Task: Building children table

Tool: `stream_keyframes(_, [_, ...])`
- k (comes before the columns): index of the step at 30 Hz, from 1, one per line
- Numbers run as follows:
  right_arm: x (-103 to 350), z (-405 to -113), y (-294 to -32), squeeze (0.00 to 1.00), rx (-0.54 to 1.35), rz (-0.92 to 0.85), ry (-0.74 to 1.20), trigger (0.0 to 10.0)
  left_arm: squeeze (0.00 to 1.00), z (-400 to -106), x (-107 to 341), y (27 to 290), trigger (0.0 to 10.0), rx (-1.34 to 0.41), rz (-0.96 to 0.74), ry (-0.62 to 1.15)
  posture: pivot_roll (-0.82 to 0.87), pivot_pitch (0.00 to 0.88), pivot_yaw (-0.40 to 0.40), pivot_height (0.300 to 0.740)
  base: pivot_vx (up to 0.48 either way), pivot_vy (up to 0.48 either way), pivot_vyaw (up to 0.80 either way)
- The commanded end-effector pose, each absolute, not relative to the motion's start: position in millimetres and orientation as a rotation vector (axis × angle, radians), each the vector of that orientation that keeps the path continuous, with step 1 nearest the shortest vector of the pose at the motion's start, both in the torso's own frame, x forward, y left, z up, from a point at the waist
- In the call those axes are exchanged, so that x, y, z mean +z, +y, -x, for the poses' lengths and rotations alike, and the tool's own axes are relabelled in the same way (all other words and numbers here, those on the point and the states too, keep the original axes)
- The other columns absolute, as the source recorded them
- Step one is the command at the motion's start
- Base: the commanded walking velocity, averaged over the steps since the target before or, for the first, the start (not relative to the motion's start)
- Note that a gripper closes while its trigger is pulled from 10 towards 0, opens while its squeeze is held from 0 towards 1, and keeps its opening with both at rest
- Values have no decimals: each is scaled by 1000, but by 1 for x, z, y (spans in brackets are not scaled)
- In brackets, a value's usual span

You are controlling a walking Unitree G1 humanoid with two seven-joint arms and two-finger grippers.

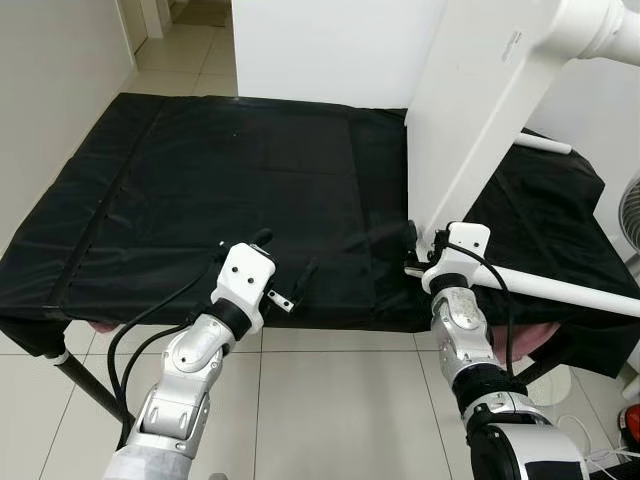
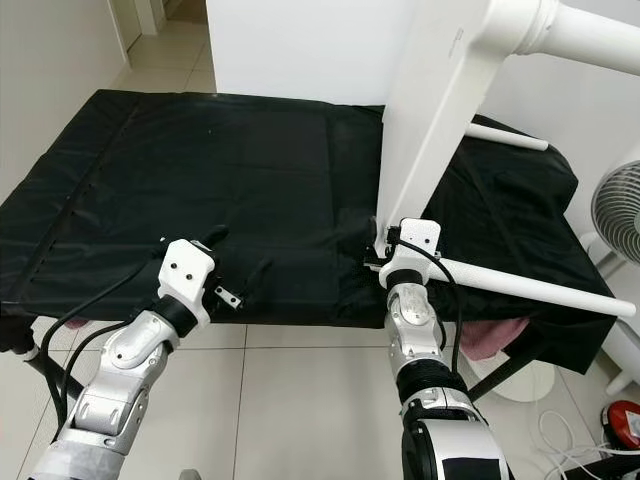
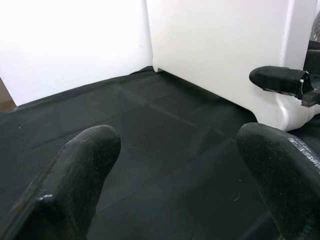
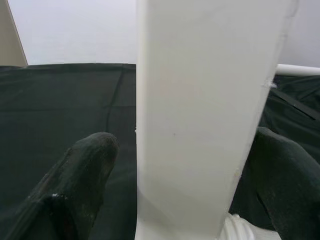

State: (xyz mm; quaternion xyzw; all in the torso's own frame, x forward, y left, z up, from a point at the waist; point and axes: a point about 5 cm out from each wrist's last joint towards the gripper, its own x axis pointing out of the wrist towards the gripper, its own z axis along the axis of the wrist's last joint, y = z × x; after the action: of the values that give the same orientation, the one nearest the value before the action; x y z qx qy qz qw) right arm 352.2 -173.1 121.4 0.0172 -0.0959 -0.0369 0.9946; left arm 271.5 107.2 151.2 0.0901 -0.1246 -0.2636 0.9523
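Note:
A white children's table top (image 1: 480, 110) stands on its edge on the black-covered surface (image 1: 230, 180), at the right. White round legs stick out of it to the right: one low and near (image 1: 565, 288), one farther back (image 1: 545, 145), one up high (image 1: 600, 25). My right gripper (image 1: 418, 245) is at the board's lower near corner. In the right wrist view its fingers (image 4: 90, 165) straddle the board (image 4: 200, 110), open, with a gap on one side. My left gripper (image 1: 285, 258) hovers open over the cloth near the front edge, left of the board, holding nothing.
The black surface rests on a low frame with a dark leg (image 1: 90, 385) at the front left. Tiled floor (image 1: 330, 400) lies below me. A fan (image 2: 615, 215) stands at the right, a white wall (image 1: 330, 50) behind. Something pink (image 2: 490, 338) shows under the cloth.

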Motion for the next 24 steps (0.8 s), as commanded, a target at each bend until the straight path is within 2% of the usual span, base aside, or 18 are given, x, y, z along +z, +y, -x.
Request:
stream_keyframes(1, [123, -353, -176, 0, -89, -43, -196, 10000, 0, -270, 153, 107, 10000, -539, -181, -254, 12, 0, -13, 740, 0, 0, 0])
stream_keyframes(17, [134, -368, -173, 0, -91, -37, -189, 10000, 0, -261, 174, 90, 10000, -671, -130, -271, 29, 0, -8, 740, 0, 0, 0])
stream_keyframes(24, [144, -374, -171, 0, -89, -32, -199, 10000, 0, -255, 185, 82, 10000, -714, -97, -283, 29, 26, -7, 740, 0, 0, 0])
